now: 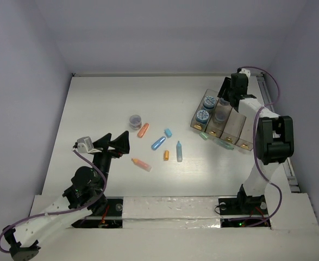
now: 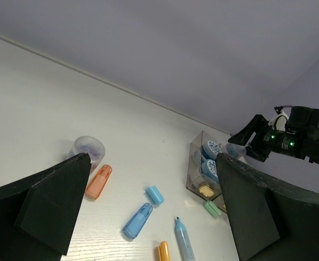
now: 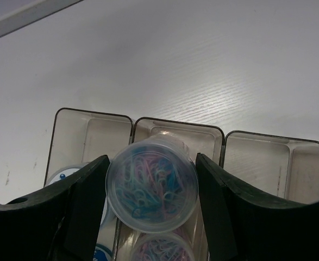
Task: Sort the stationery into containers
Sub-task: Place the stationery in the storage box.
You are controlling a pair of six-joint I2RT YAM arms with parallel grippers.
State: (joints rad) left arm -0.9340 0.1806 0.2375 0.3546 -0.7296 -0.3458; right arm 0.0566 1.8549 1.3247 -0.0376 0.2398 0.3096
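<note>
My right gripper (image 1: 228, 89) hangs over the clear four-compartment organiser (image 1: 236, 126) at the far right. In the right wrist view it (image 3: 151, 160) is shut on a clear tub of blue and pink paper clips (image 3: 151, 187), above the second compartment (image 3: 178, 122), where another tub (image 3: 159, 251) lies. Two blue tubs (image 1: 205, 109) sit in the first compartment. My left gripper (image 1: 113, 144) is open and empty, left of the loose items: a purple tub (image 1: 135, 121), orange sticks (image 1: 143, 130) (image 1: 141, 164), a blue stick (image 1: 158, 143) and a blue pen (image 1: 179, 151).
A blue cap (image 1: 168, 132) and a short orange piece (image 1: 166, 155) lie among the sticks. Pale green pieces (image 1: 204, 136) lie against the organiser's near side. Walls enclose the table on the left, back and right.
</note>
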